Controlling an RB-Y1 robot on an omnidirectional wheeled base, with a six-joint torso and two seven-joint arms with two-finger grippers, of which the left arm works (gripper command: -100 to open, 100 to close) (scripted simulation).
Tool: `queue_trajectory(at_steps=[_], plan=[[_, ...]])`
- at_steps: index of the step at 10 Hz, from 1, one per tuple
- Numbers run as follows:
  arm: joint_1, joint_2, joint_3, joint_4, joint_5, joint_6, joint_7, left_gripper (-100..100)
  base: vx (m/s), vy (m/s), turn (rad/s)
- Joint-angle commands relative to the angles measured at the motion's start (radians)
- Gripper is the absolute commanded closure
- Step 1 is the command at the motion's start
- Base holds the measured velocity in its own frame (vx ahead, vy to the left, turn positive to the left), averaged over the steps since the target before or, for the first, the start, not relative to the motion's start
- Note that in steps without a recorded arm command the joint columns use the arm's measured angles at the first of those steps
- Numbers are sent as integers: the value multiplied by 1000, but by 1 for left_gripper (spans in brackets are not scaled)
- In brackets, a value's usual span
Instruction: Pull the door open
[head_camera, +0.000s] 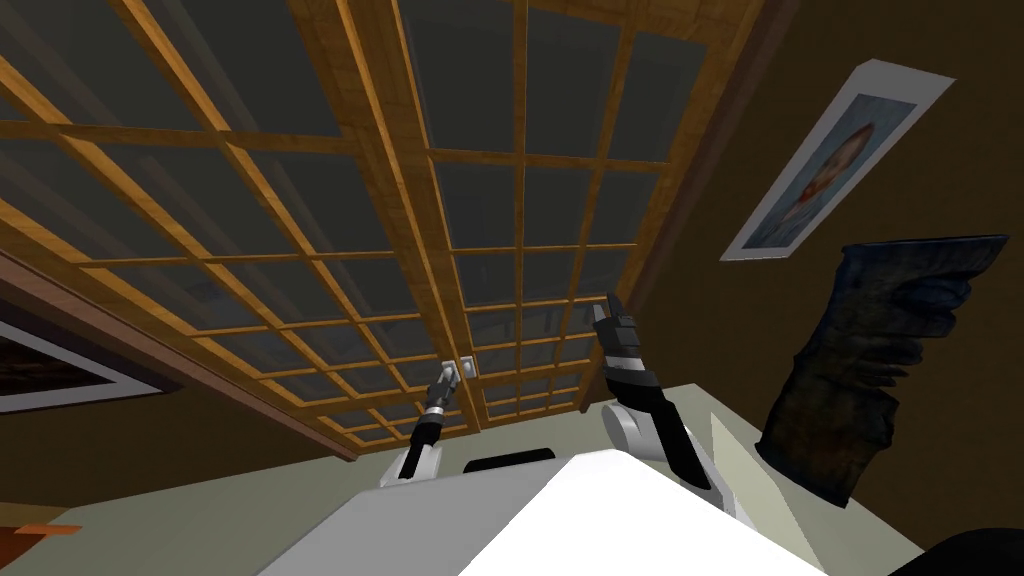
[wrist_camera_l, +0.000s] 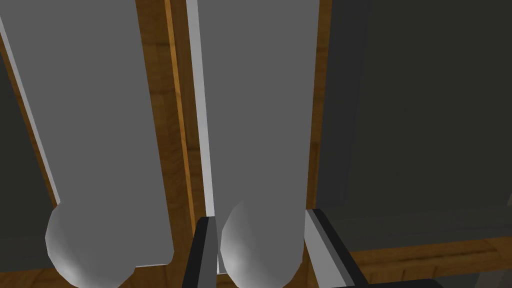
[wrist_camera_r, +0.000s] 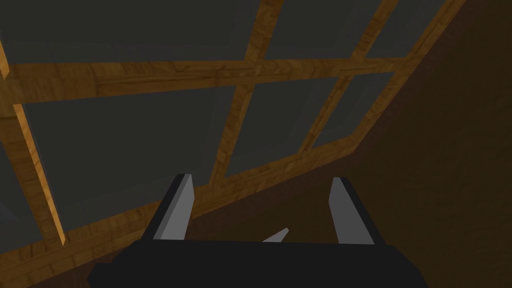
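The door (head_camera: 400, 200), a wooden lattice of dark panes, has two leaves that meet straight ahead, with two grey handles (head_camera: 467, 366) side by side at the seam. The left tool (wrist_camera_l: 260, 215) is there, its two fingers (wrist_camera_l: 206, 255) pressed on the sides of one handle (wrist_camera_l: 260, 125); the second lies just beside, outside the grip. The right tool (wrist_camera_r: 261, 177) is raised before the right leaf, its two fingers wide apart, holding nothing. One portrait (head_camera: 835, 160) hangs on the right wall.
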Motion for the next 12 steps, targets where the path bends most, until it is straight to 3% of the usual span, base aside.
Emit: queue_trajectory(at_steps=[1, 3, 4, 10, 12], plan=[[31, 4, 0, -19, 1, 20, 13, 100, -137, 2, 18], [31, 4, 0, -19, 1, 20, 13, 100, -64, -7, 20], [54, 16, 5, -9, 10, 21, 32, 100, -160, -6, 13], [94, 41, 10, 7, 34, 24, 95, 100, -140, -3, 20], [94, 41, 10, 7, 34, 24, 95, 100, -65, 0, 6]])
